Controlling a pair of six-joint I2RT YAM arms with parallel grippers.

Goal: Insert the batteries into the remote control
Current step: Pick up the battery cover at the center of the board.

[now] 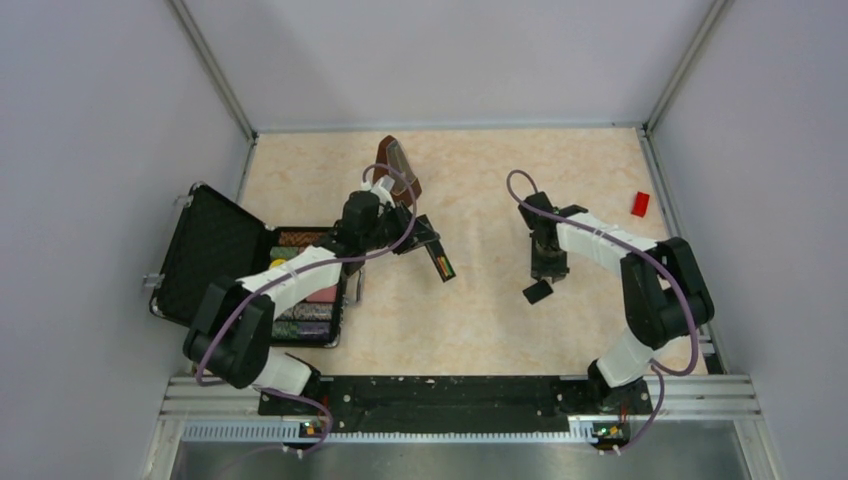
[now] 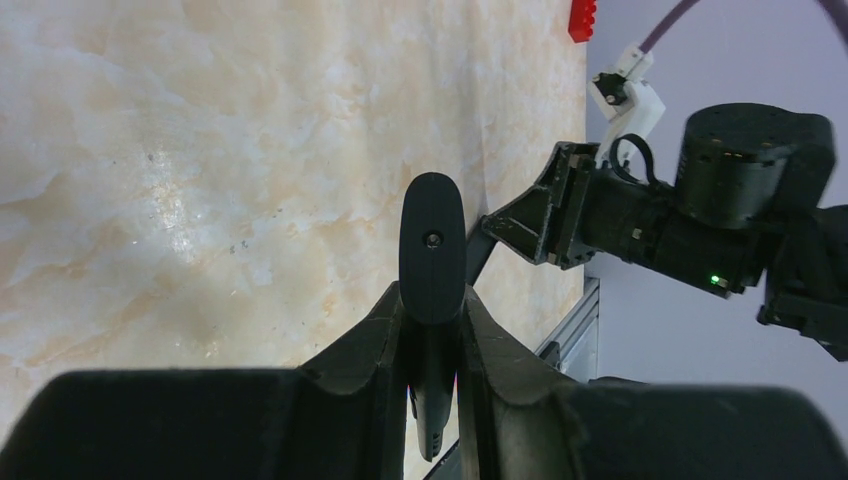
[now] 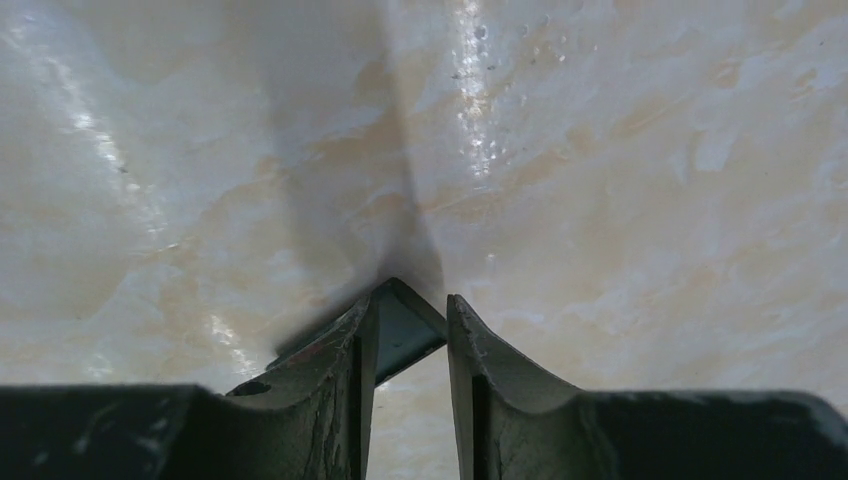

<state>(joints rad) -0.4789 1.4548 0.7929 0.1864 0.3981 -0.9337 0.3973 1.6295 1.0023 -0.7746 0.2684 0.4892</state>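
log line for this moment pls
left tool: shut on remote | batteries: in remote | right tool: by black piece, grip unclear

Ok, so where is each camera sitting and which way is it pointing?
Top external: above and behind the robot, looking down at the table; left arm and right arm show.
Left wrist: on the left arm, facing along the left gripper, shut on the remote control, toward the right arm.
Right wrist: low over the table, facing down past the right gripper.
Shared: top and left wrist both show the red block.
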